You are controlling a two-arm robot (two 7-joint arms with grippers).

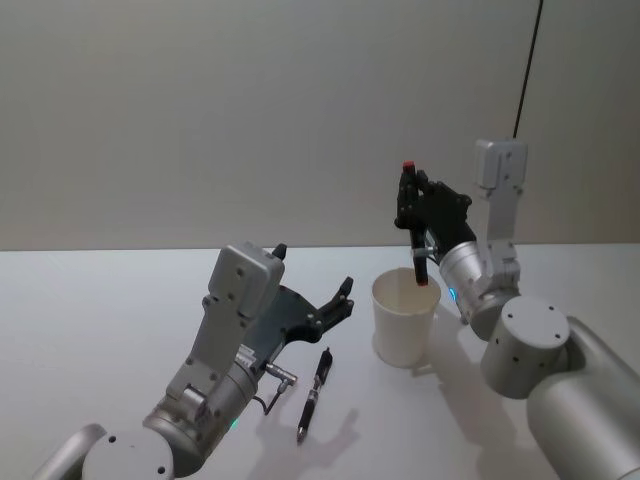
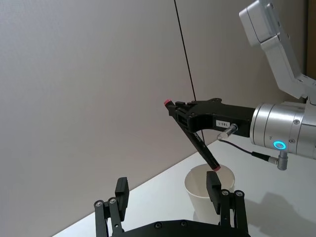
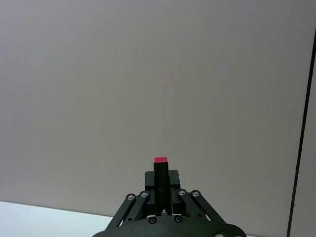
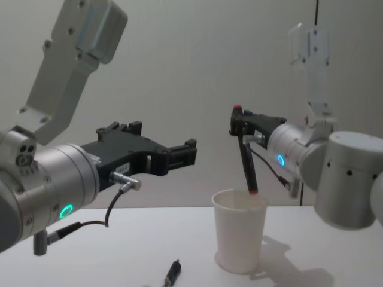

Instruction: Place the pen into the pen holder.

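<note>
Right gripper [image 1: 407, 195] was clamped on the tilted black pen [image 1: 416, 250], its lower tip at the mouth of the pen holder [image 1: 405, 322], which stood upright on the table [image 1: 100, 300]. Left gripper [image 1: 315, 272] was spread wide and empty, left of the holder. A second pen [image 1: 314, 393] lay on the table near the holder.

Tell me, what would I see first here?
The right gripper holds a black, red-tipped pen tilted over the white paper cup, its lower end at the cup's mouth. To the cup's left, the left gripper hangs open above the table, where a second pen lies.
</note>
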